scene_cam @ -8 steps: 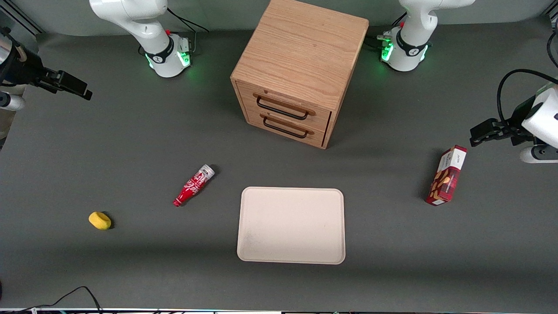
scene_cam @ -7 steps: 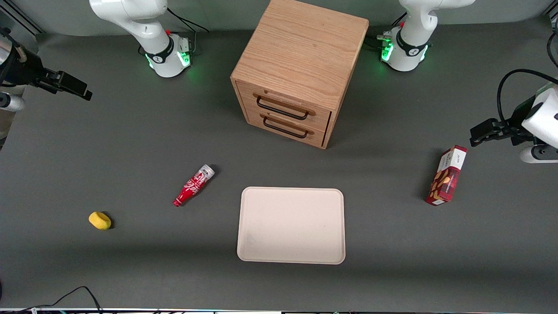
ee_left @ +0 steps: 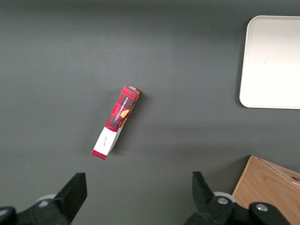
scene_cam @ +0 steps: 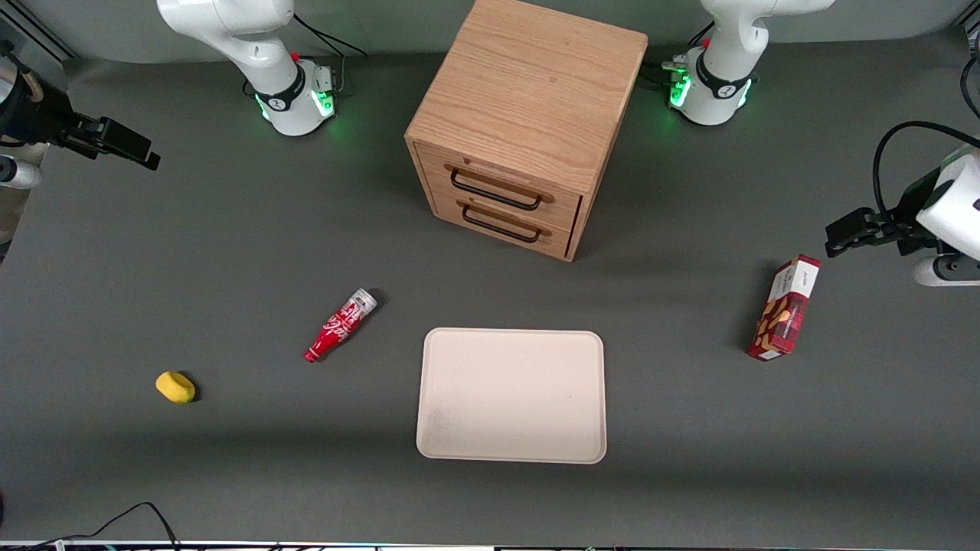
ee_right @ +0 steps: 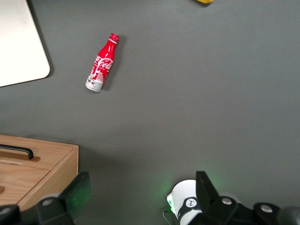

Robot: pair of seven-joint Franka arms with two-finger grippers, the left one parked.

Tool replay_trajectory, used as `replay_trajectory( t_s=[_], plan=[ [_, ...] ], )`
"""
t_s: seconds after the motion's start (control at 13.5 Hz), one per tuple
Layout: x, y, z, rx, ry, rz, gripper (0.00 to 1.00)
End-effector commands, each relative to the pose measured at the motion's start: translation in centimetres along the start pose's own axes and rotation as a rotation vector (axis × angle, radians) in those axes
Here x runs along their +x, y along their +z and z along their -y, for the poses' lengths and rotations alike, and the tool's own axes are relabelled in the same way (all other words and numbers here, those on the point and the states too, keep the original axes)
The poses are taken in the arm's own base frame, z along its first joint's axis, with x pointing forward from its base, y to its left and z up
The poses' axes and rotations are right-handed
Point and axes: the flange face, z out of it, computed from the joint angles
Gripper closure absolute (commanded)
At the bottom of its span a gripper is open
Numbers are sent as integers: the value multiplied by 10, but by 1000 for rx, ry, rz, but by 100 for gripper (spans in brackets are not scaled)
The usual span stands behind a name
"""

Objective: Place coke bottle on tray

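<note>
Open and holding nothing, the claw [scene_cam: 126, 147] hung high over the working arm's end of the surface [scene_cam: 230, 229], its two black fingers [ee_right: 77, 194] spread wide apart, well away from every object. The arm reached in from the edge of the front view, its dark wrist pointing nearly straight down at the surface.

The coke bottle [scene_cam: 341, 324] lay on its side on the dark grey matte surface, near the tray [scene_cam: 511, 396] but apart from it. It was a slim red bottle with white script lettering, its red cap [scene_cam: 310, 357] pointing toward the front camera and its silver-grey base end [scene_cam: 364, 301] pointing toward the cabinet [scene_cam: 528, 122]. Nothing lay between the bottle and the tray.

The tray was flat, cream-beige and rectangular, with rounded corners and a low rim, and it carried nothing. It sat in front of the cabinet's drawers, nearer to the front camera. The cabinet was a light wooden box with visible grain and two drawers, each with a dark bar handle [scene_cam: 498, 195].

A small rounded yellow object [scene_cam: 175, 386] rested on the surface toward the working arm's end, nearer to the front camera than the bottle and well apart from it. A red rectangular snack box [scene_cam: 784, 308] with a white end stood toward the parked arm's end, far from the bottle.
</note>
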Motion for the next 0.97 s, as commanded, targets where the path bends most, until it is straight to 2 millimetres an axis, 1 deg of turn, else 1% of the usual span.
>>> replay_trajectory(
  t_s=[0.0,0.22,0.3,0.37,0.52,0.67,0.74,0.89],
  plan=[
    [1,-1,2,-16,-19,9,0],
    [-1,-4,5,-6,-12,4,0],
    [-1,-5,10,-1,-3,-5,0],
    [0,-6,16,9,45,-11,0],
    [4,0,47,66,173,-17,0],
    [14,26,92,53,286,-4,0],
    [27,47,111,44,368,5,0],
    [57,94,130,29,451,43,0]
  ],
)
